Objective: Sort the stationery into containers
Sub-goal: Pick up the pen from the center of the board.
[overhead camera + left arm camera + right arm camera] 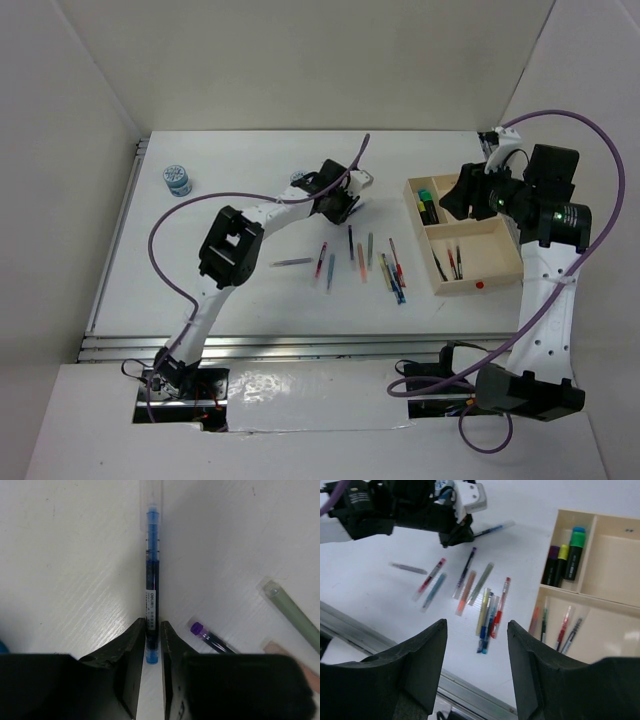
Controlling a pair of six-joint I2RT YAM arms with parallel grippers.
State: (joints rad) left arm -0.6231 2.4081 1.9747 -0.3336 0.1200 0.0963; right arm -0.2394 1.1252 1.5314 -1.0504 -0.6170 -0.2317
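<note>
Stationery lies in two lots on the white desk. A blue pen sits flat on the surface, and the left hand is closed narrowly on its near end, one finger against each side. In the top view this is just past the desk's middle, toward 12 o'clock.

At 5 o'clock from that hand lies a loose scatter of pens, mostly lengthwise, with red, blue, green and peach among them. A grey pen lies crosswise at the scatter's 9 o'clock side. In the left wrist view a purple-capped pen lies just beside the right finger, with a green pen further out toward 3 o'clock.

A wooden tray stands at 3 o'clock on the desk. One narrow compartment holds highlighters, purple, yellow and green side by side. A larger one holds four thin pens.

Above the tray hangs the right hand, about half open with nothing between its fingers.

A blue-white pot stands alone at 10 o'clock. A second pot is mostly hidden behind the left arm.

Plain white panels wall the desk on three sides, and a metal rail runs along its near edge.
</note>
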